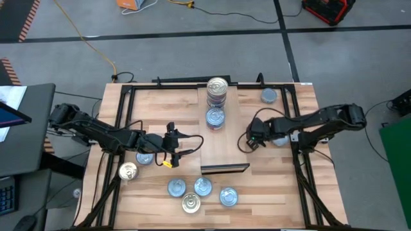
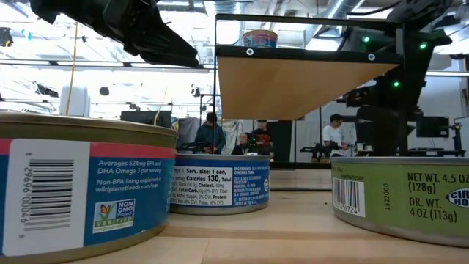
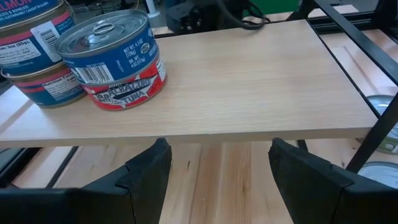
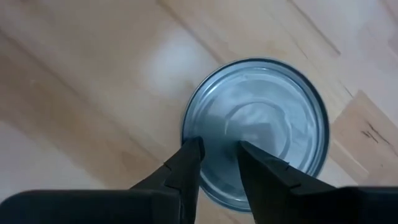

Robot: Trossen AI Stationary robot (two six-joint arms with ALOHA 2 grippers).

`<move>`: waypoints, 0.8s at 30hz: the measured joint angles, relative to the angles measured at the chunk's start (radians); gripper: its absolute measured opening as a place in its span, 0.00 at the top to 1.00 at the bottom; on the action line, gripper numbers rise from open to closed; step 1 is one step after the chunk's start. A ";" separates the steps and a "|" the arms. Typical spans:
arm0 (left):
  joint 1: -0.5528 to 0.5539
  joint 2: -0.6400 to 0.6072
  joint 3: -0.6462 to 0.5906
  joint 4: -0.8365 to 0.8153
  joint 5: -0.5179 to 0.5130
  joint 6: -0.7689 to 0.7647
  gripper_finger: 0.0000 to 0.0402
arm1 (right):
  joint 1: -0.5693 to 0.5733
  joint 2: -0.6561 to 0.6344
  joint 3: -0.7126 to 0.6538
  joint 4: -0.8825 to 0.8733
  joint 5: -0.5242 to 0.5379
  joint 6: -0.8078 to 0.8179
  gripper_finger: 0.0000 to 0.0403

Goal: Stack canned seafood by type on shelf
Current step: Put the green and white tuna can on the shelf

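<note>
Over tabletop, right of light-wood shelf [image 1: 226,138] | right gripper [image 4: 216,163] narrowed above silver-topped round tin [image 4: 261,118], gripping nothing, lining up pickup | left gripper [image 3: 217,163] open, empty, facing shelf

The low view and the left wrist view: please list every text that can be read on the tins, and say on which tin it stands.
"Averages 524mg EPA and DHA Omega 3 per serving", "NON GMO": near blue tin, low view.
"Calories 130", "Serv. size: 1 can": middle blue tin.
"NET WT. 4.5 OZ (128g)", "DR. WT. 4 OZ (113g)": green tin.
"TUNA": blue and red tin on the shelf, left wrist view.
Some other print can be read too; much of the rest: too small or blurred.
</note>
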 joint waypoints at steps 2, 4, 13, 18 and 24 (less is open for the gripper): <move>0.000 0.000 0.000 0.001 0.000 0.000 0.36 | 0.029 0.001 -0.001 0.003 0.025 0.004 0.64; 0.000 0.000 0.000 0.000 -0.009 0.000 0.36 | 0.052 0.000 -0.001 0.002 0.047 0.013 0.64; 0.000 0.000 0.000 0.000 -0.019 -0.003 0.36 | 0.194 -0.001 -0.001 0.006 0.097 -0.027 0.64; 0.000 0.000 0.000 0.000 -0.019 -0.003 0.36 | 0.263 -0.001 -0.001 0.004 0.106 -0.018 0.64; 0.000 0.000 0.000 0.000 -0.020 -0.003 0.36 | 0.301 -0.002 -0.001 0.000 0.106 -0.018 0.64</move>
